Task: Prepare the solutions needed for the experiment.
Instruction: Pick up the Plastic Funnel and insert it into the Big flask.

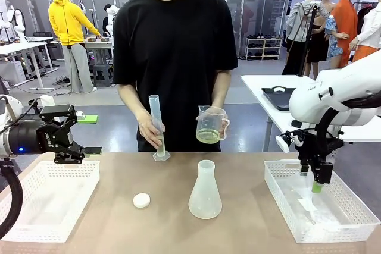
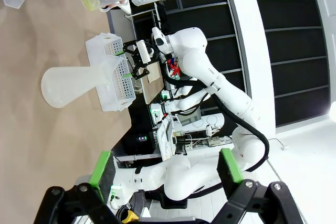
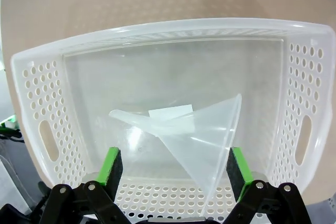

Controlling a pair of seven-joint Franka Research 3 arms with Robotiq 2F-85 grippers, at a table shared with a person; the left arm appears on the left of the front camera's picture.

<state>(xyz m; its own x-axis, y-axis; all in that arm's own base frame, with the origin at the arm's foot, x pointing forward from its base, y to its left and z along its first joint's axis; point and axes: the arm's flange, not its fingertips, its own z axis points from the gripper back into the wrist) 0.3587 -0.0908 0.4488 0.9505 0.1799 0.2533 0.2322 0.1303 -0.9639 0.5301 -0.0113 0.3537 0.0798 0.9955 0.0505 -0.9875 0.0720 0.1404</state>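
Across the table, one hand [image 1: 149,130] of a person wrapped round a graduated cylinder [image 1: 155,114] standing on its base on the brown table [image 1: 107,224], a little pale yellow-green solution [image 1: 161,145] low inside it. In the other hand [image 1: 225,127], a translucent beaker [image 1: 211,120] held roughly upright above the tabletop, more of the same solution pooled at its bottom. Nearer the robot, an Erlenmeyer flask [image 1: 205,194] upright near the middle, apparently empty, with a small white round cap [image 1: 141,200] just beside it on the picture's left. Left gripper [image 1: 89,135] spread wide, green pads well apart with nothing between them, hovering over the far edge of the white perforated left basket [image 1: 50,166]. Right gripper [image 3: 176,166] down inside the right basket [image 3: 31,87], likewise spread wide, one pad to either side of a clear plastic funnel [image 3: 205,129] lying on its side on the basket floor. Possibly brushing the cone's rim, though contact cannot be told from the wrist view.
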